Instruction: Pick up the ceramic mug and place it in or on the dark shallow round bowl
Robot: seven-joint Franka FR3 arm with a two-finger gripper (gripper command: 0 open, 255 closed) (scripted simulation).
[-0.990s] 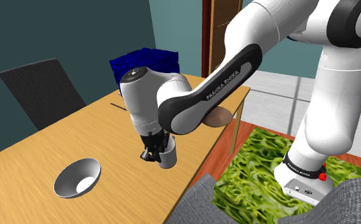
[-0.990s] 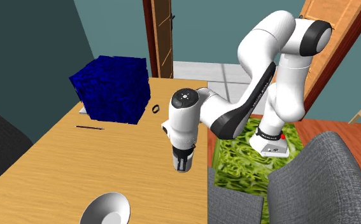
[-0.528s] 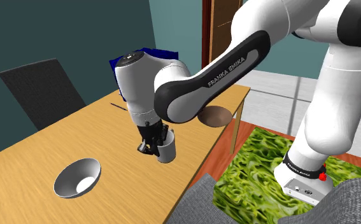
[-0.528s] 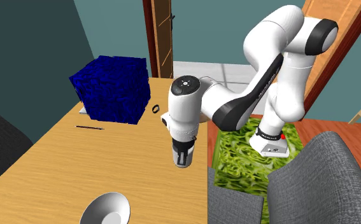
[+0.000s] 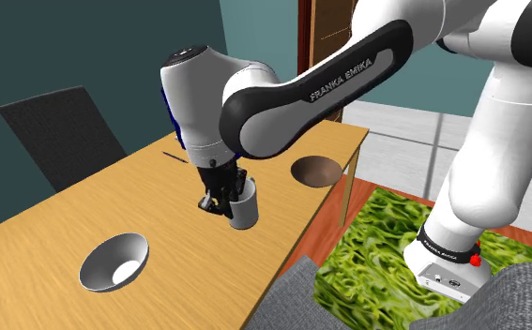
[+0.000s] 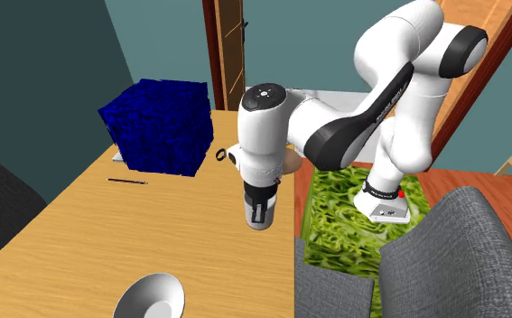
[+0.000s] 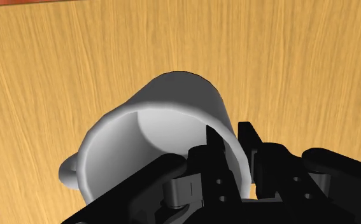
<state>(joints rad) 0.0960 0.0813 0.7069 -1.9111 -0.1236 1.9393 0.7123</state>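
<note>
A pale grey mug [image 5: 245, 212] hangs just above the wooden table [image 5: 85, 216], slightly tilted. My gripper [image 5: 224, 201] is shut on the mug's rim, with one finger inside and one outside. In the wrist view the mug [image 7: 172, 108] has its wall clasped between the fingers [image 7: 214, 145] of the gripper [image 7: 231, 141], and its handle sticks out on the far side from them. The dark brown shallow bowl [image 5: 316, 171] sits near the table's far corner, a short way beyond the mug. The second exterior view has the mug [image 6: 259, 217] under the gripper [image 6: 259, 202].
A light grey deep bowl [image 5: 114, 262] stands on the near part of the table. A blue box [image 6: 159, 126], a thin dark stick [image 6: 125, 181] and a small ring [image 6: 219, 155] lie at the far end. A dark chair [image 5: 62, 131] stands beside the table, a grey one [image 6: 443, 262] by the stand.
The arm has lifted the mug a little higher, nearly straight up. The grip is the same.
</note>
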